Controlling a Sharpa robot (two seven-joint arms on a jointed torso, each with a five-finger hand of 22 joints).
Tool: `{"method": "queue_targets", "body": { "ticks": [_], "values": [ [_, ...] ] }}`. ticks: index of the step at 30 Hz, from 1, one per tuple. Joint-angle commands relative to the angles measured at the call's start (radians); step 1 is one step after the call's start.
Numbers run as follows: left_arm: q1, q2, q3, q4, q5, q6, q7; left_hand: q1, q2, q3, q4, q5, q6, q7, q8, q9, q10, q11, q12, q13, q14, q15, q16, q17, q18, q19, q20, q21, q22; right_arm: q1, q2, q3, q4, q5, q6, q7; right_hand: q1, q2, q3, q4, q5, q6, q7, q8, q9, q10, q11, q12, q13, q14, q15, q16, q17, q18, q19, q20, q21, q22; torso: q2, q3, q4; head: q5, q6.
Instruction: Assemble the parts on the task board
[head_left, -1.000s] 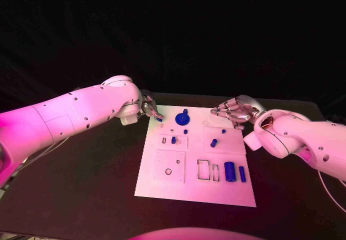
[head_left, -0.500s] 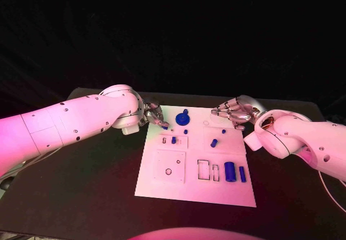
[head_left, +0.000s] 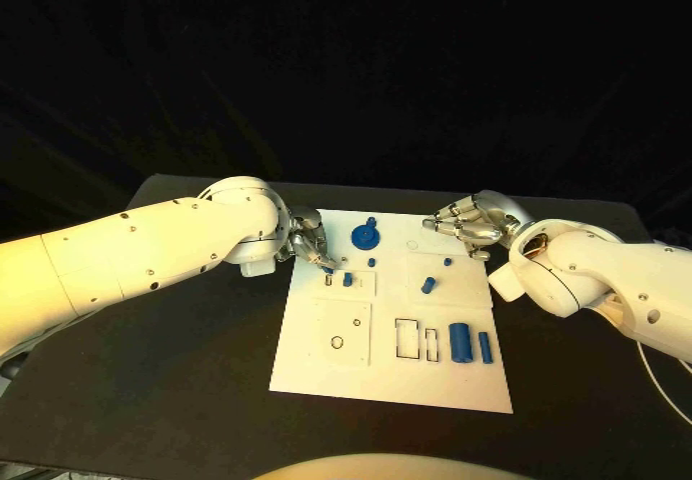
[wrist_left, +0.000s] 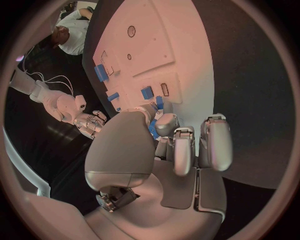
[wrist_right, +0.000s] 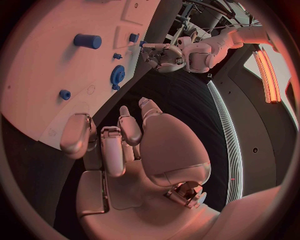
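White task board (head_left: 325, 350), blue parts (head_left: 459, 342), black table (head_left: 173, 400), silver hands (head_left: 307, 246) on white arms (head_left: 130, 255).

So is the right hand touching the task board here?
Apart. In the right wrist view the right hand has curled fingers hanging over the dark table, off the edge of the task board. It holds nothing.

My left hand (wrist_left: 164, 150) is smooth silver metal with a soft sheen, on a glossy white plastic arm (head_left: 144, 250). The task board (head_left: 325, 360) looks matt white plastic; the blue gear (head_left: 366, 238) on it, smooth plastic. The table (head_left: 173, 400) is matt black.
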Motion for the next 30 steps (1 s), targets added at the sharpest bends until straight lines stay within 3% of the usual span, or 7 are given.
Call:
{"method": "queue_targets", "body": {
  "ticks": [1,10,30],
  "values": [
    [-0.004,0.002,0.0,0.004,-0.023,0.031,-0.01,0.001,-0.005,0.141,-0.135,0.003,0.01,-0.002,0.002,0.001,0.006,0.003,0.002,0.001,0.105,0.004,0.002,0.263,-0.014,0.014,0.002,0.006,0.107,-0.001,0.0,0.0,0.002,-0.001,0.005,0.008,0.008,0.004,-0.002,-0.004,0.005,-0.005,-0.001,-0.002,0.002,-0.006,-0.001,0.001,-0.001,0.08,0.002,-0.003,0.16,0.02,-0.005,0.002,-0.005,0.0,0.0,0.0002,-0.0011,0.001,0.001],
    [-0.014,0.006,0.0,0.002,-0.031,0.029,-0.018,0.0,-0.006,0.145,-0.136,0.004,0.012,-0.002,0.002,0.001,0.007,0.003,0.003,0.002,0.105,0.004,0.002,0.263,-0.015,0.015,0.002,0.008,0.109,-0.001,-0.001,0.0,0.002,-0.001,0.003,0.008,0.008,0.004,-0.002,-0.004,0.005,-0.005,-0.001,-0.002,0.002,-0.006,-0.001,0.001,-0.001,0.08,0.002,-0.003,0.16,0.02,-0.005,0.002,-0.005,0.0,0.001,0.0003,-0.0002,0.0,0.0],
    [-0.016,0.005,0.0,0.001,-0.041,0.064,-0.026,-0.002,-0.008,0.148,-0.137,0.005,0.013,-0.002,0.002,0.001,0.006,0.003,0.0,-0.001,0.105,0.003,0.002,0.263,-0.016,0.017,0.001,0.011,0.112,-0.002,-0.002,0.0,0.002,0.003,0.002,0.02,0.01,0.011,-0.001,-0.001,0.013,-0.005,-0.001,-0.001,0.002,-0.006,-0.001,0.002,0.0,0.081,0.002,-0.003,0.161,0.02,-0.005,0.002,-0.005,0.001,0.0,-0.0003,-0.0002,0.004,-0.006]
  ]
}}
